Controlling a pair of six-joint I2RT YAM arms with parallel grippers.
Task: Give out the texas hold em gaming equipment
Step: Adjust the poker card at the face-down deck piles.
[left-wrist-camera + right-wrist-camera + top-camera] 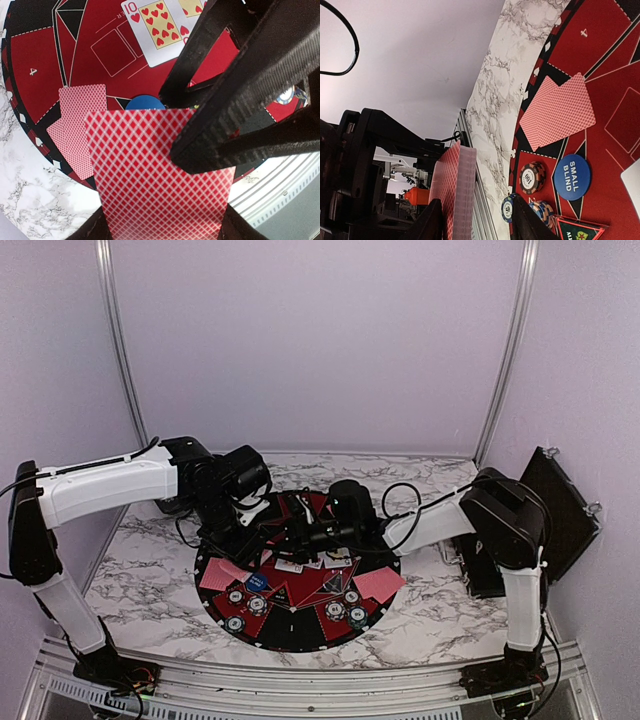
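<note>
Dealing looks partly done: face-down pairs (222, 573) and chips (257, 605) sit near left and near right on the mat (300, 635), yet the left tool (162, 227) is clamped on a thick deck (150, 170) over the mat's left half. The right tool (477, 220) straddles that deck part-open, gripping nothing. Only its camera shows the deck's thickness, and only the left wrist shows the face-up ten of hearts (155, 25).

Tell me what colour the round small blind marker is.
Blue, with white lettering. The small blind marker shows best in the right wrist view.
</note>
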